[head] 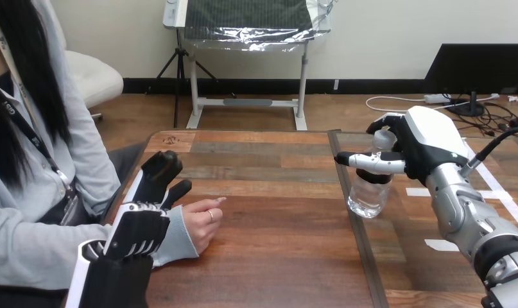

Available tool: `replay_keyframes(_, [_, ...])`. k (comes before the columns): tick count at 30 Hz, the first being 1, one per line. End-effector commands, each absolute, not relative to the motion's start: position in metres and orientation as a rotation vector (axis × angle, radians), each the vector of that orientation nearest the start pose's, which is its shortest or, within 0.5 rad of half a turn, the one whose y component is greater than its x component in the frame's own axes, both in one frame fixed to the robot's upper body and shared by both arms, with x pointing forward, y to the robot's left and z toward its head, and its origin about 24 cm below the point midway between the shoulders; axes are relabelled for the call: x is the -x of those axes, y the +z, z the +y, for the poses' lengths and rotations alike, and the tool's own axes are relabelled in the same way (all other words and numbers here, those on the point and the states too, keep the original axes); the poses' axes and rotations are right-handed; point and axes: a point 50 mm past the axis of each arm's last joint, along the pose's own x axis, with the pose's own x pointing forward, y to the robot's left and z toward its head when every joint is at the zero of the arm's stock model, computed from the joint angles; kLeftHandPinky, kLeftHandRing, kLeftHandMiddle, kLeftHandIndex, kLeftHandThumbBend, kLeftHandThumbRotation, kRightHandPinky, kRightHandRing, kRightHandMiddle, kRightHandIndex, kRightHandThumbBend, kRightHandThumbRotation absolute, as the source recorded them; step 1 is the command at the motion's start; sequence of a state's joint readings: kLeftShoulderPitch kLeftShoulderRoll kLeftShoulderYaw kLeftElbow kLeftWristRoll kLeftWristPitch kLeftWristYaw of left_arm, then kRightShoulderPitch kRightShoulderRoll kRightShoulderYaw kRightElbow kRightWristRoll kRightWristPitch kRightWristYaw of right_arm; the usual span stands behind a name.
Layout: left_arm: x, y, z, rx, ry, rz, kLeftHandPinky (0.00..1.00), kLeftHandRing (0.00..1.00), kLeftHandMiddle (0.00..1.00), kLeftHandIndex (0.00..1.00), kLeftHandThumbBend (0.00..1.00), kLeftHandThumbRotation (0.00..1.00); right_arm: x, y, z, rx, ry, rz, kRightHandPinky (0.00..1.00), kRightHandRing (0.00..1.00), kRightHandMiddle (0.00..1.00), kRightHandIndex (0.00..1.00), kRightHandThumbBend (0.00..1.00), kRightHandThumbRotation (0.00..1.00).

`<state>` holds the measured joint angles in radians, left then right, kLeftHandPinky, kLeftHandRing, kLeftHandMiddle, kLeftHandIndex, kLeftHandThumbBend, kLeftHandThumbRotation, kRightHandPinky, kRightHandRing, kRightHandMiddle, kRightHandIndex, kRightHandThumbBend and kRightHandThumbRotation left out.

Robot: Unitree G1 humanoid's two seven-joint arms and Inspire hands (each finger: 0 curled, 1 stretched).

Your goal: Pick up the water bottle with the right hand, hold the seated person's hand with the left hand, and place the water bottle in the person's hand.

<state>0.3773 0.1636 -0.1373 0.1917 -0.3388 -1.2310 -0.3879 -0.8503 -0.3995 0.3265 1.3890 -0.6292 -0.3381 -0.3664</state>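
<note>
Right hand around bottle (369,196), not yet closed on it, well right of person's hand (201,224); left hand (137,234) at its sleeve (176,242), grasp unclear; next probably needed gripping bottle and carrying it across.

No text, label, brand, number or sign is legible. The clear plastic water bottle (369,196) presents a plain transparent wall. The white tape strips (441,244) on the brown wooden counter (275,244) carry no readable marking.
</note>
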Motion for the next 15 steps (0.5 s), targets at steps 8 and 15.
replay_keyframes(8, [-0.1423, 0.0472, 0.1715, 0.007, -0.224, -0.723, 0.90, 0.96, 0.95, 0.94, 1.00, 0.57, -0.3754, 0.0765, -0.2243, 1.204, -0.033, -0.081, 0.39, 0.55, 0.67, 0.72, 1.00, 0.70])
replay_keyframes(15, [-0.1440, 0.0476, 0.1714, 0.018, -0.224, -0.721, 0.90, 0.96, 0.95, 0.93, 1.00, 0.54, -0.3763, 0.0805, -0.2256, 1.199, -0.031, -0.095, 0.33, 0.54, 0.66, 0.72, 1.00, 0.69])
